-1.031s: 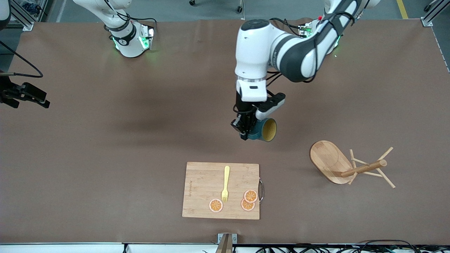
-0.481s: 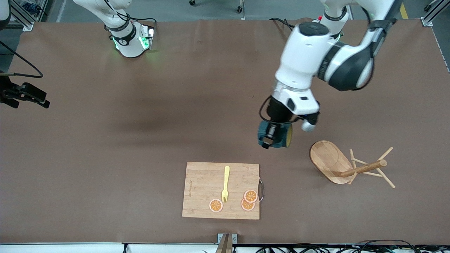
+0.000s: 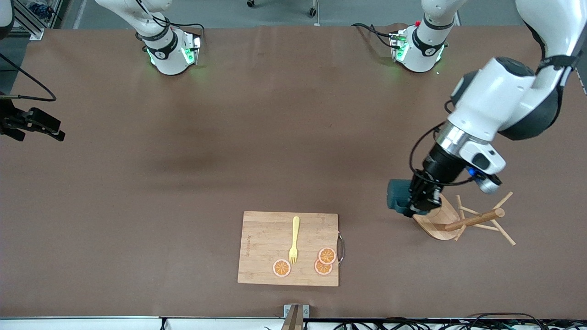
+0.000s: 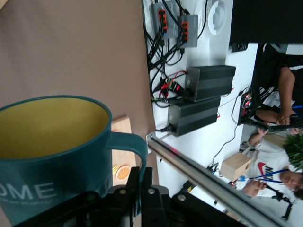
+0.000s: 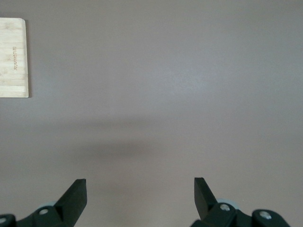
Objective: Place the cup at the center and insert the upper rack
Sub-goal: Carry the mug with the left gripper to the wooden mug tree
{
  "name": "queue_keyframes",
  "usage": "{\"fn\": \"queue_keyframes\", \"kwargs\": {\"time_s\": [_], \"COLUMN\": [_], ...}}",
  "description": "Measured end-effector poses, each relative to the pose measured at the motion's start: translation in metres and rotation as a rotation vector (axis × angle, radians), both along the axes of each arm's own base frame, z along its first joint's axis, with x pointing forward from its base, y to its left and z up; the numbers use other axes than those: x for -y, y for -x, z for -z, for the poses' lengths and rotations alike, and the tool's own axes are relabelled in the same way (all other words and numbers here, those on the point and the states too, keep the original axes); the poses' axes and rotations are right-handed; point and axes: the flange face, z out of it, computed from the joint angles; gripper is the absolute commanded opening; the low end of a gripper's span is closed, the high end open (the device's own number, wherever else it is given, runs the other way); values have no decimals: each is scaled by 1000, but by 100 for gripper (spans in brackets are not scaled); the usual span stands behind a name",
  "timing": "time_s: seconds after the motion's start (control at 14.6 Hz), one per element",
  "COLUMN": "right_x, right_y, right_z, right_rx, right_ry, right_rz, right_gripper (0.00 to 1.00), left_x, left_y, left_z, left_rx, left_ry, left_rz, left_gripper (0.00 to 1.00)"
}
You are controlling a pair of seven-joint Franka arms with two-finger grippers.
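Note:
The cup [image 3: 396, 200] is dark teal with a yellow inside and hangs in the air beside the oval base of the upper rack [image 3: 436, 222]. My left gripper [image 3: 420, 201] is shut on the cup's handle [image 4: 136, 147]. The left wrist view shows the cup [image 4: 52, 142] with white lettering and my left gripper [image 4: 144, 172] clamped on the handle. The rack is a light wooden mug tree. It stands upright near the left arm's end of the table, with its post [image 3: 475, 219] rising and its pegs sticking out. My right gripper [image 3: 54, 132] waits open and empty at the right arm's end, and it also shows in the right wrist view [image 5: 140, 189].
A rectangular wooden cutting board [image 3: 266, 238] lies near the table's front edge. It carries a yellow fork [image 3: 294, 238] and three orange slices [image 3: 327, 255]. Its corner shows in the right wrist view [image 5: 13, 56]. Brown table surface [image 3: 183, 183] spreads around it.
My left arm has swung from over the table's middle toward the left arm's end, carrying the cup to the standing mug tree's base. The right arm has not moved.

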Motion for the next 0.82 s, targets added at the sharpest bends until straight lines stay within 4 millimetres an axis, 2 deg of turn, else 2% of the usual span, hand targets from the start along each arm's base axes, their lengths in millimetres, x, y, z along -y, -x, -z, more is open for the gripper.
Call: {"fn": "queue_keyframes", "kwargs": {"time_s": [0.21, 0.41, 0.62, 0.82], "right_x": [0, 0, 0, 0], "right_y": [0, 0, 0, 0], "right_z": [0, 0, 0, 0], "right_rx": [0, 0, 0, 0], "right_ry": [0, 0, 0, 0], "right_rz": [0, 1, 1, 1], "right_gripper": [100, 100, 100, 100], "left_x": [-35, -59, -67, -73], "left_y": [-16, -24, -23, -11], "left_z": [21, 34, 38, 33], "left_rx": [8, -2, 15, 38], "left_ry": [92, 130, 102, 83], "left_rz": [-43, -76, -37, 21], "left_gripper": [0, 0, 0, 0]}}
